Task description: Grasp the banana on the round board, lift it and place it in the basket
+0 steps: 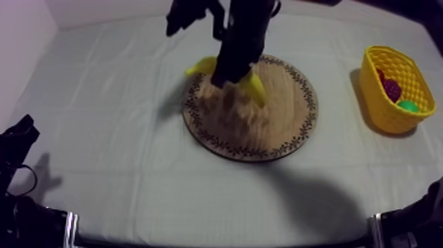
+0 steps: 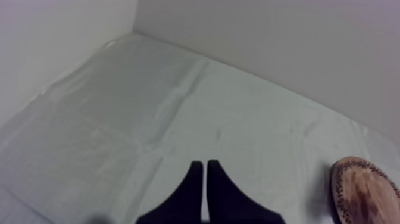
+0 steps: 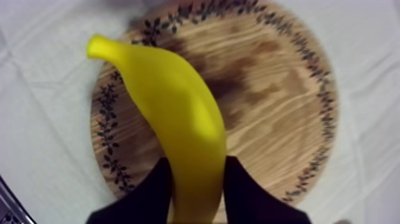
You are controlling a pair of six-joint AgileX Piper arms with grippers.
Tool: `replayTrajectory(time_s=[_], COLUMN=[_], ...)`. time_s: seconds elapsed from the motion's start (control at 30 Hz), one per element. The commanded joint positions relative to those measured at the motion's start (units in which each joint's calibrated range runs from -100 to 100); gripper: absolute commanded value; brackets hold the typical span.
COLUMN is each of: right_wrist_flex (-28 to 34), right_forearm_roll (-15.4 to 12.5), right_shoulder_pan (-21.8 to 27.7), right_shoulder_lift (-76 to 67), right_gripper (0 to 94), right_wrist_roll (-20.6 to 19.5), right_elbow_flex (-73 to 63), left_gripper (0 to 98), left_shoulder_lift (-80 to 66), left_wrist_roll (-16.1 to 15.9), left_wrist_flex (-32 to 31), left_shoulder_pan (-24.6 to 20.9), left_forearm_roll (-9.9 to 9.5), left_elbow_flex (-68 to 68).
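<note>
The yellow banana (image 1: 254, 86) is clamped between the black fingers of my right gripper (image 1: 224, 78), which reaches in from above over the left part of the round wooden board (image 1: 277, 125). Seen from the right wrist, the banana (image 3: 172, 113) runs out from between the fingers (image 3: 250, 190) of my right gripper (image 3: 196, 190) over the patterned board (image 3: 280, 101), casting a shadow on the wood. It looks slightly raised. The yellow basket (image 1: 376, 99) stands at the right side. My left gripper (image 1: 20, 132) rests low at the left, its fingers (image 2: 191, 179) lying together.
Inside the basket lie a small red fruit (image 1: 380, 74), a dark purple fruit (image 1: 393, 89) and a green one (image 1: 407, 105). The left wrist view catches the rim of the board (image 2: 363, 187) on the cloth. Walls border the table at the back and left.
</note>
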Motion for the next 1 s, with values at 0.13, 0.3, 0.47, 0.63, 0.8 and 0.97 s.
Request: replayTrajectory(time_s=[0.13, 0.3, 0.47, 0.63, 0.8, 0.97], right_wrist_flex=[4.62, 6.64, 6.72, 5.56, 3.17, 0.26], right_forearm_roll=[-0.07, 0.13, 0.1, -0.18, 0.26, 1.27], right_shoulder_pan=[0.82, 1.74, 5.12, 11.19, 18.21, 26.18], right_shoulder_lift=[-6.53, -9.74, -12.58, -15.33, -18.06, -20.29], right_gripper=[19.8, 20.1, 20.2, 22.6, 24.6, 25.8], right_wrist_roll=[0.88, 1.16, 0.4, -0.14, 1.08, 3.18], right_elbow_flex=[-4.97, -6.69, -4.2, -0.25, 5.41, 10.38], left_gripper=[0.1, 0.1, 0.1, 0.1, 0.1, 0.1], left_shoulder_lift=[0.02, 0.02, 0.02, 0.02, 0.02, 0.02], left_wrist_roll=[0.01, 0.01, 0.01, 0.01, 0.01, 0.01], left_wrist_flex=[-0.01, -0.01, -0.01, -0.01, -0.01, -0.01], left_shoulder_pan=[-0.02, -0.02, -0.02, -0.02, -0.02, -0.02], left_forearm_roll=[-0.01, -0.01, -0.01, -0.01, -0.01, -0.01], left_elbow_flex=[0.03, 0.03, 0.03, 0.03, 0.03, 0.03])
